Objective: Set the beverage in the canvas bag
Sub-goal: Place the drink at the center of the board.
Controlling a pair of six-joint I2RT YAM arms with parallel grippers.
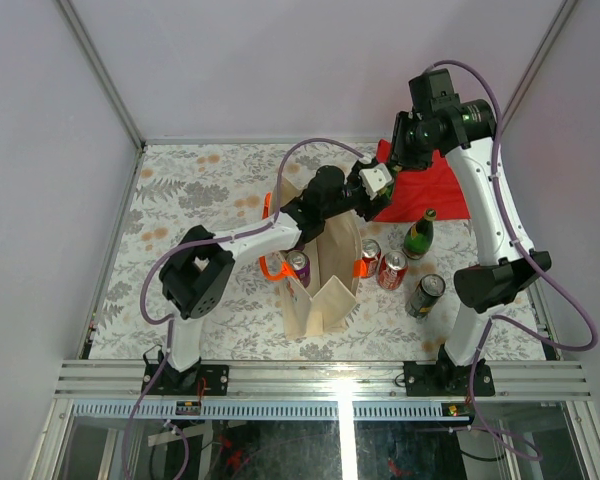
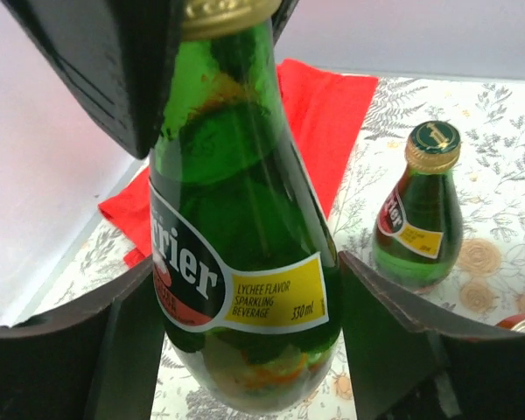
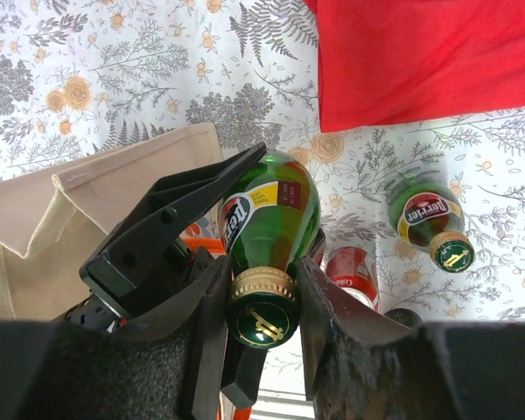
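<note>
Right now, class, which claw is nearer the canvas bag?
Left. The left claw flanks the green bottle close by the canvas bag; the right claw grips its cap, toward the red cloth.

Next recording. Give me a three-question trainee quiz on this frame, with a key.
1. True or false: the held bottle is already inside the canvas bag.
2. The right fingers clamp the held bottle at its: A) gold-capped top B) label C) base.
3. What colour is the flat cloth?
Key: 1 false, it is in the air, outside the canvas bag; 2 A; 3 red.
</note>
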